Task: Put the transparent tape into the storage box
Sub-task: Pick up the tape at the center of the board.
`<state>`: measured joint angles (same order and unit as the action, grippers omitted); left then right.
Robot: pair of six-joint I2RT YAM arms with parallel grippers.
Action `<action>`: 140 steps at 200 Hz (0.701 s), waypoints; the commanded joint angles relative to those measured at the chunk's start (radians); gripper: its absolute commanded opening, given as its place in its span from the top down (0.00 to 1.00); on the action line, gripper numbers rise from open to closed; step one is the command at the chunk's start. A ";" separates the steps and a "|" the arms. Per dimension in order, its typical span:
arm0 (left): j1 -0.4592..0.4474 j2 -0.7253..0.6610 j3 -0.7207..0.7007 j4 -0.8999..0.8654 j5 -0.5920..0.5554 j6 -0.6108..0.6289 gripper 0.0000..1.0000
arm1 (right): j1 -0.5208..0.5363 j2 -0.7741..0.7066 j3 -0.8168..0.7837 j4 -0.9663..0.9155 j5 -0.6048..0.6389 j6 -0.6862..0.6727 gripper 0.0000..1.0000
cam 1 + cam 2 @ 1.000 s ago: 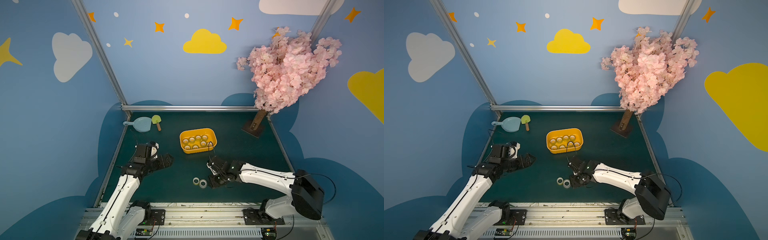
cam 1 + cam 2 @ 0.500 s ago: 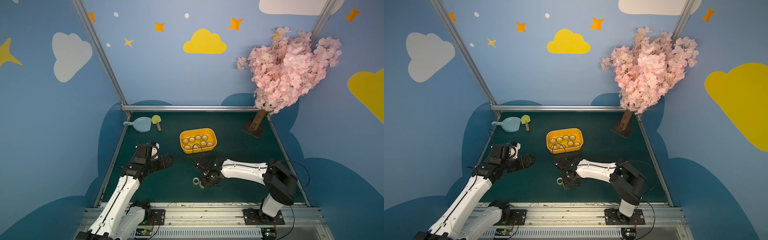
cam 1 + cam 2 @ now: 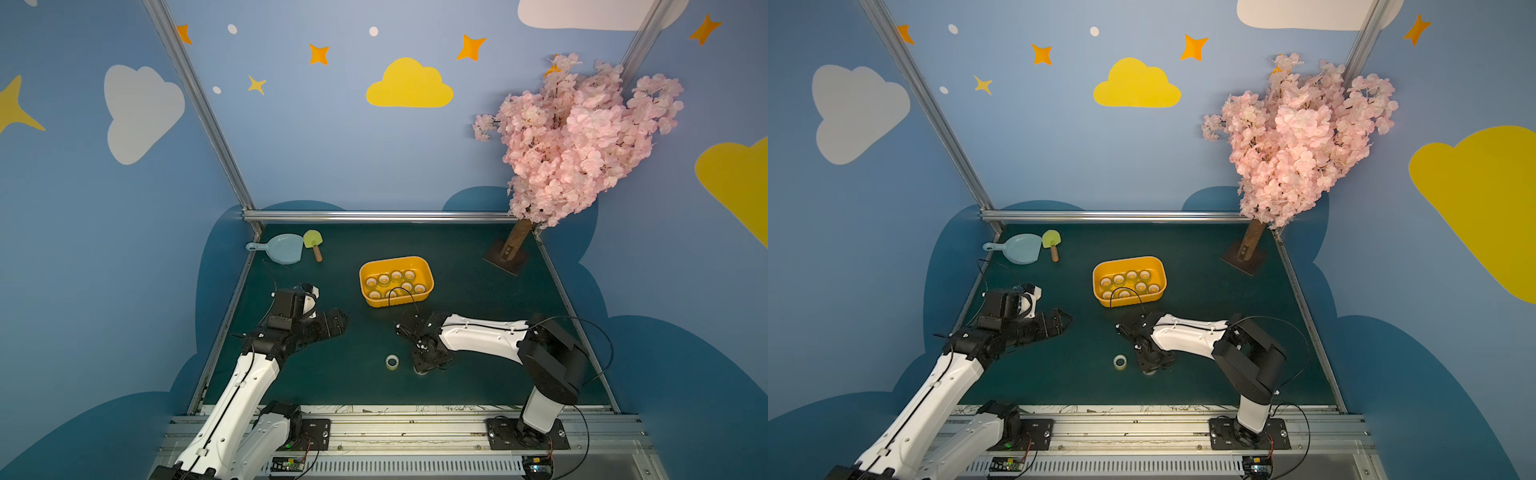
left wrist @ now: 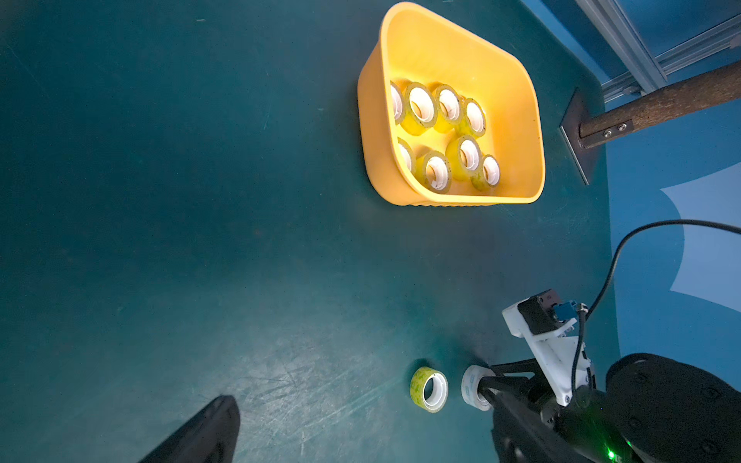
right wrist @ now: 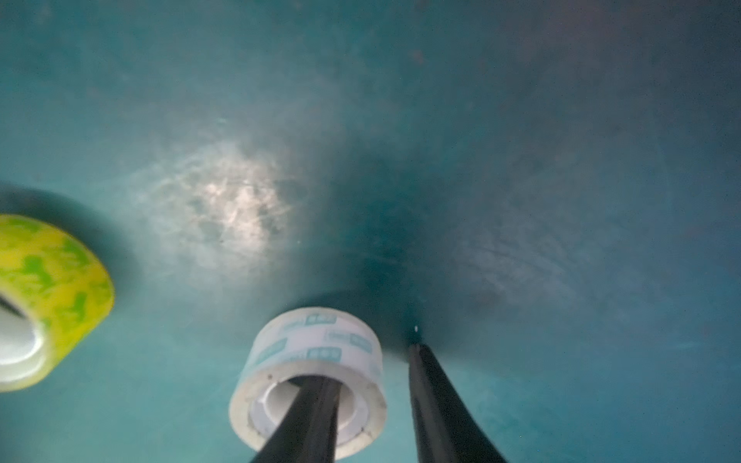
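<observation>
We note the right tool [image 5: 373,368] set narrow astride the transparent tape [image 5: 312,348] on the near bench [image 3: 332,374], one finger in its core, one just clear outside (wall-pinch intended, we judge), storage box [image 3: 370,300] well farther back.

The storage box [image 3: 395,259] is smooth, glossy orange-yellow plastic on a dark green table mat [image 3: 332,386], matt but scuffed to a pale sheen in patches. At the box's ten o'clock the dustpan [image 3: 282,249] is smooth pale blue plastic and the small brush [image 3: 313,244] has a bare wooden handle. At six o'clock the transparent tape [image 5: 316,348] is shiny clear film on a duller white core, beside a glossy yellow-green roll [image 5: 56,280]; at twelve o'clock the frame rail [image 3: 374,216] is brushed metal.
</observation>
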<state>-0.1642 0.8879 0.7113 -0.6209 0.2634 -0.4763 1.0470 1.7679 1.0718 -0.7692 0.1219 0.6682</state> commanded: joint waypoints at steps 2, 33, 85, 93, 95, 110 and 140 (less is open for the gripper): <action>-0.002 -0.014 0.023 -0.016 -0.010 0.010 0.00 | -0.002 -0.011 -0.032 0.003 0.006 0.003 0.72; -0.003 -0.014 0.023 -0.017 -0.013 0.011 0.00 | -0.002 -0.021 -0.047 0.016 0.012 0.008 0.88; -0.003 -0.026 0.025 -0.017 -0.019 0.011 0.00 | -0.012 -0.164 -0.036 -0.020 0.049 -0.025 0.98; -0.003 -0.027 0.024 -0.016 -0.020 0.012 0.00 | -0.018 -0.184 -0.022 -0.036 0.056 -0.035 0.99; -0.004 -0.028 0.024 -0.016 -0.021 0.012 0.00 | -0.018 -0.189 -0.019 -0.040 0.057 -0.038 0.99; -0.004 -0.031 0.023 -0.013 -0.020 0.010 0.00 | -0.032 -0.220 0.023 -0.074 0.058 -0.061 0.99; -0.003 -0.043 0.009 0.011 -0.008 0.008 0.00 | -0.076 -0.243 0.127 -0.103 0.018 -0.111 0.99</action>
<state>-0.1650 0.8635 0.7113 -0.6216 0.2504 -0.4763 1.0039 1.5536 1.1149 -0.8196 0.1490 0.6106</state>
